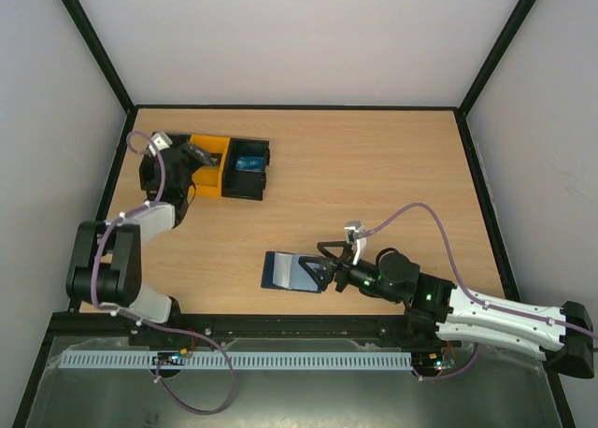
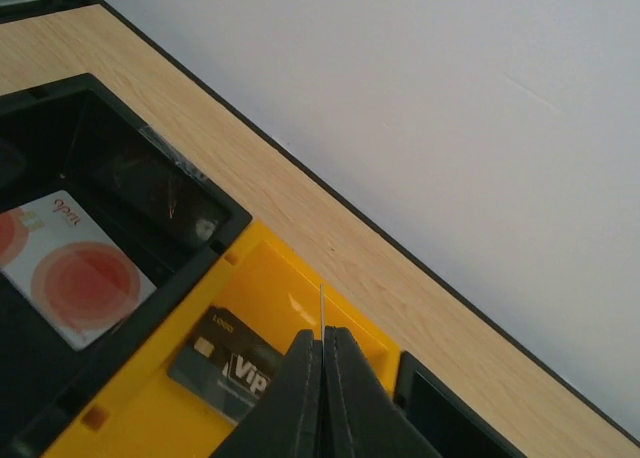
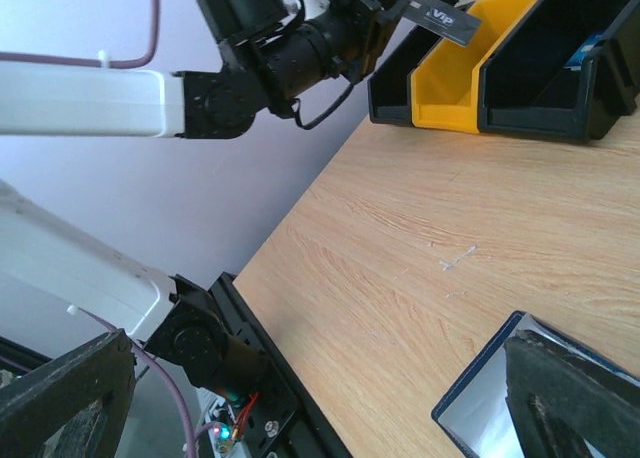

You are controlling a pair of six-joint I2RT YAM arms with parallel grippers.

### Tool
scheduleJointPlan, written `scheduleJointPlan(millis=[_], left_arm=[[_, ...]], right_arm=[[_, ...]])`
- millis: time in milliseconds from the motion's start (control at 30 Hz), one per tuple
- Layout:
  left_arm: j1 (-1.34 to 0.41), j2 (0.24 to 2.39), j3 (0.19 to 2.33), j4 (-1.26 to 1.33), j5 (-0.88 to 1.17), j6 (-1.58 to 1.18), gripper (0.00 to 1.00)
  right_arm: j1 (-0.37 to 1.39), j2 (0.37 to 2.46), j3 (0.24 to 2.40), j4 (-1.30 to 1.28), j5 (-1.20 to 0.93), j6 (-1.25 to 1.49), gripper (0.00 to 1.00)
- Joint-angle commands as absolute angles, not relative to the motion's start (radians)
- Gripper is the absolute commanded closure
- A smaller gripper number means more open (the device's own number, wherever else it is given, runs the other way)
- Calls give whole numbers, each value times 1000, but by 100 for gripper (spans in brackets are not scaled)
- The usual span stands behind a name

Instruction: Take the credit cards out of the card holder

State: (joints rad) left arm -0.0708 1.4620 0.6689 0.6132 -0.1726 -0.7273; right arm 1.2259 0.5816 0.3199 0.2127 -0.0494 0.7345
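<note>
The card holder (image 1: 278, 270) lies open on the table near the front, dark blue with a shiny clear window; its corner shows in the right wrist view (image 3: 487, 418). My right gripper (image 1: 327, 265) is open, and hangs well above the holder. My left gripper (image 1: 196, 153) is shut on a thin credit card, seen edge-on (image 2: 322, 303) above the yellow bin (image 2: 130, 408). In the right wrist view this card (image 3: 445, 20) is dark with "VIP" lettering. Another dark VIP card (image 2: 225, 363) lies in the yellow bin.
Three bins stand in a row at the back left. A black bin (image 2: 120, 168) holds a white and red card (image 2: 70, 273). Another black bin (image 1: 249, 183) right of the yellow one holds a blue card (image 1: 248, 162). Walls enclose the table.
</note>
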Motion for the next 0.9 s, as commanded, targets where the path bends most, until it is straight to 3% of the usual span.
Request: scheduleJointPlan(millis=[0,400,867], left_arm=[[-41,1571,736,788,-159,-681,97],[-34,1819,816,941,-78,-633,97],[-34,1944,864,961,-60,-572,97]], right_arm=[[1229,575,366,187,-27,684,2],[1229,575,372,166,34,610,2],[1229,581,375,167,78,556,2]])
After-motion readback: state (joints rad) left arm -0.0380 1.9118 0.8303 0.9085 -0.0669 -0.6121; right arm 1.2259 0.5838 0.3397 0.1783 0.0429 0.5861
